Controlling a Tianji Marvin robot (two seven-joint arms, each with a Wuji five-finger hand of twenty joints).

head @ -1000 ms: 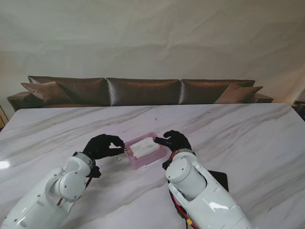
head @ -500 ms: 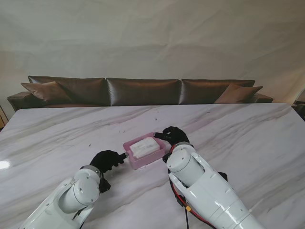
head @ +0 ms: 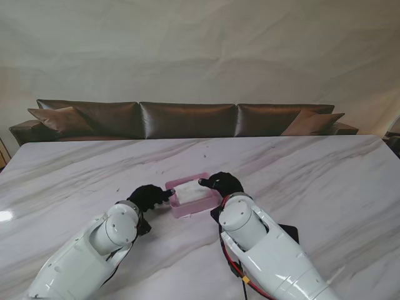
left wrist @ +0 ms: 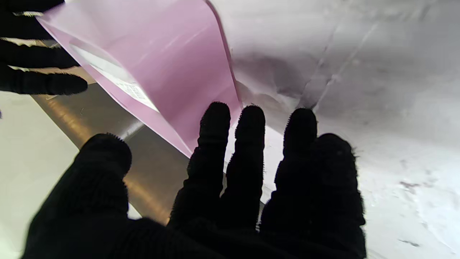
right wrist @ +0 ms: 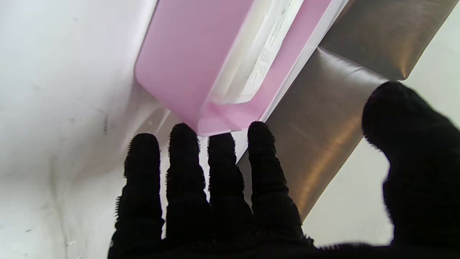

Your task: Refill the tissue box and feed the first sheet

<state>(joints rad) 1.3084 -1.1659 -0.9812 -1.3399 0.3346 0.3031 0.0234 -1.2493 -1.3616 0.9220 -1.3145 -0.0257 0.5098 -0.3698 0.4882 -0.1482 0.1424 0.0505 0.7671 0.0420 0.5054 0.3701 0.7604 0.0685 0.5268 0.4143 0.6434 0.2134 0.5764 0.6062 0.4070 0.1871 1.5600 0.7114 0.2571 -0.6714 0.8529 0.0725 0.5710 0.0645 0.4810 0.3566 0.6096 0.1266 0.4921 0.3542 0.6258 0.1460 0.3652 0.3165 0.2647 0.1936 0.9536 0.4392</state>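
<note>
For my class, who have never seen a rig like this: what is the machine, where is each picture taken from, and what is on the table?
It is a robot with two white arms ending in black-gloved five-finger hands. One picture looks down from its stand; the other two come from wrist cameras looking along the fingers, shown upside down. On the marble table sits a pink tissue box holding a white tissue pack. The left hand and right hand flank the box, fingers spread at its ends. Whether either actually grips it is unclear.

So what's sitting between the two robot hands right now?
The pink tissue box with its white tissue pack, left robot hand and right robot hand flanking it, in the stand view.
</note>
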